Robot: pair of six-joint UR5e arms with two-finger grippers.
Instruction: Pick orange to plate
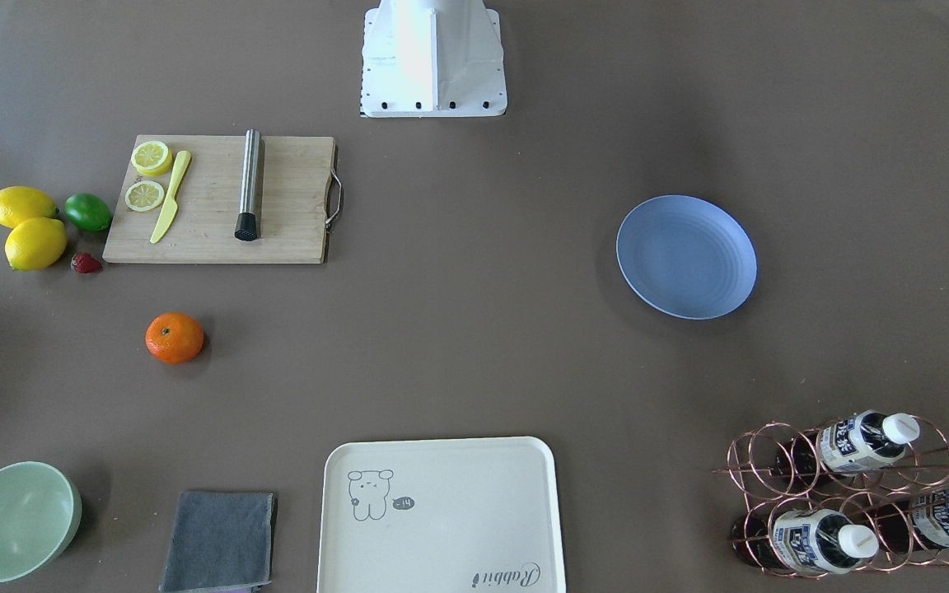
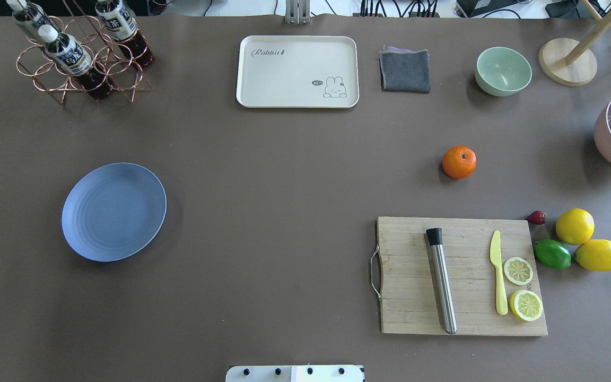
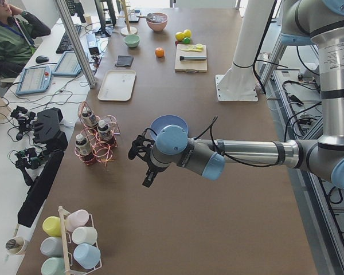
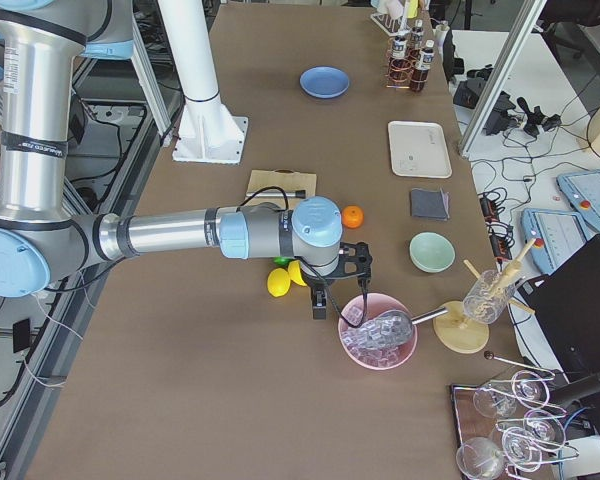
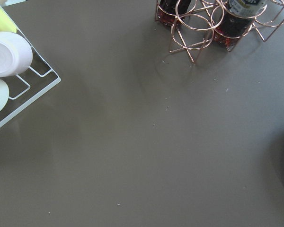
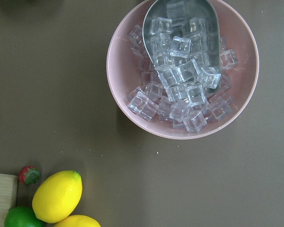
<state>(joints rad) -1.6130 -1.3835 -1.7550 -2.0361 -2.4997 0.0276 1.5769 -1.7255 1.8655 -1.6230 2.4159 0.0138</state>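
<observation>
The orange point(image 2: 459, 162) sits alone on the brown table, beyond the cutting board on the robot's right side; it also shows as the orange point(image 1: 174, 338). The blue-grey plate point(image 2: 114, 211) lies bare on the robot's left side, far from the fruit. Neither gripper appears in the overhead or front views. The left gripper point(image 3: 144, 166) hangs over bare table near the bottle rack, short of the plate point(image 3: 169, 123). The right gripper point(image 4: 330, 295) hovers between the lemons and the pink ice bowl, near the orange point(image 4: 353, 216). Both are open.
A wooden cutting board point(image 2: 462, 276) carries a steel muddler, a yellow knife and lemon slices. Two lemons point(image 2: 575, 226), a lime and a strawberry lie beside it. At the far edge stand a cream tray point(image 2: 297, 71), grey cloth, green bowl point(image 2: 503, 70), bottle rack point(image 2: 80, 53) and pink ice bowl point(image 6: 182, 71).
</observation>
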